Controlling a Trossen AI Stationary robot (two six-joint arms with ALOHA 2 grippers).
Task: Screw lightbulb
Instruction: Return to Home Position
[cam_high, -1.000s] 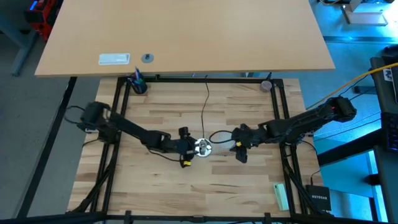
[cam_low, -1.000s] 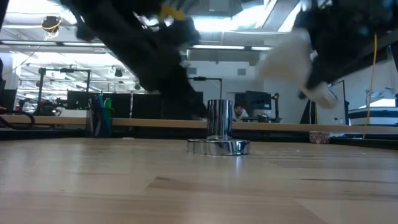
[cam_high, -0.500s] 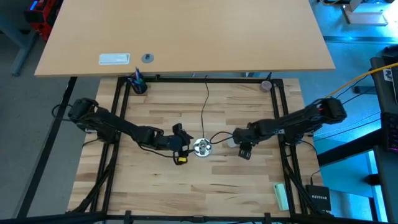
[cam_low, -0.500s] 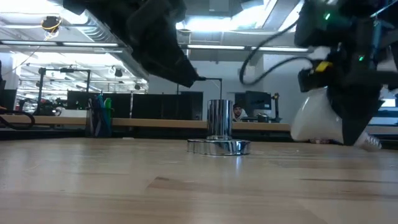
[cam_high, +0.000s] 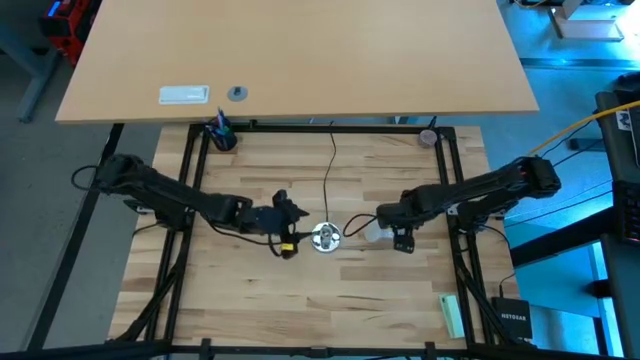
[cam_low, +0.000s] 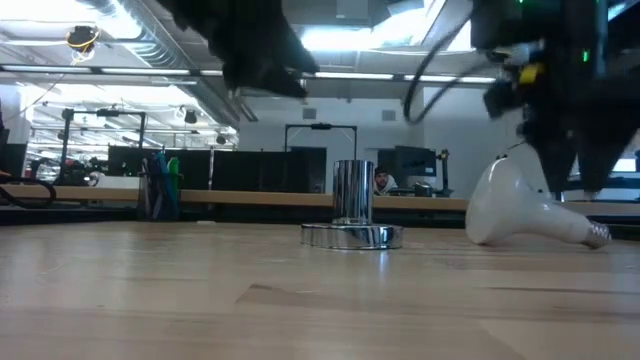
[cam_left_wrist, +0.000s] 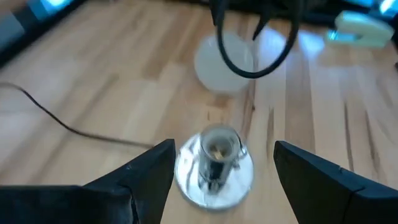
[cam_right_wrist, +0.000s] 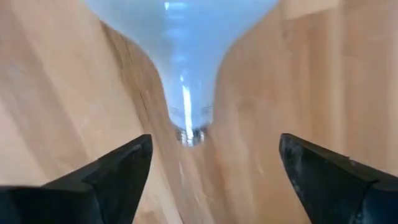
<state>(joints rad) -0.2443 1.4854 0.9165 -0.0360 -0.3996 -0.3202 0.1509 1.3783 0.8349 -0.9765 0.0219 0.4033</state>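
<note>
The frosted white lightbulb lies on its side on the wooden table, dome toward the socket, silvery screw base pointing away from it. The round silver socket stands upright just left of it. My right gripper is open above the bulb's neck, pointing down, one finger on each side of the screw base without touching it. My left gripper hangs open in the air left of the socket, aimed at it.
A thin black cord runs from the socket to the table's far edge. A cup of pens stands at the far left corner, a small dish at the far right, and a green object at the near right.
My right gripper has tipped to point down, brought the lightbulb down to the table and opened, letting go; the bulb now lies on its side. My left gripper has risen but stayed just left of the socket, rolling a little.
</note>
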